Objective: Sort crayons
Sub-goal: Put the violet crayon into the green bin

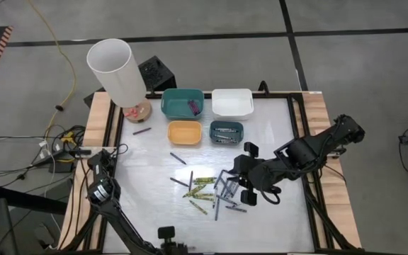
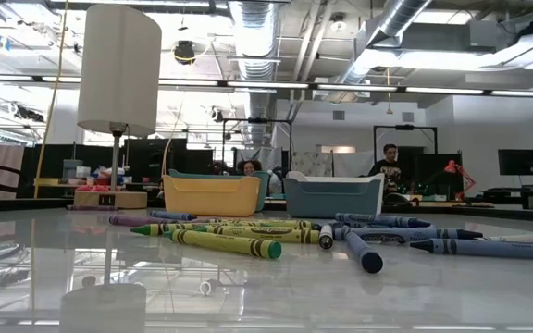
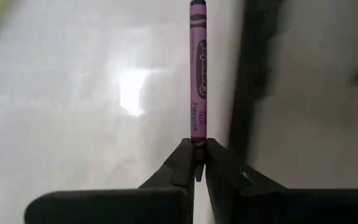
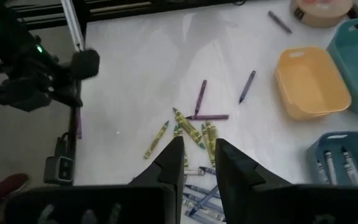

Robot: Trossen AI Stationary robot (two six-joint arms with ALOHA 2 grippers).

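dozens of crayons [image 1: 211, 191] lay scattered mid-table, near of four small bins, as sorting ran on. at the table's near edge the left gripper [image 3: 196, 163] had its fingers [image 3: 180, 163] pinched nearly shut on one end of a purple crayon [image 3: 197, 81]. the right gripper [image 4: 196, 155] hovered over the pile, fingers part open and holding nothing. the pick-up step looked in hand; next, by judgement, came a lift and carry to the teal bin [image 1: 183, 103], which showed a purple one.
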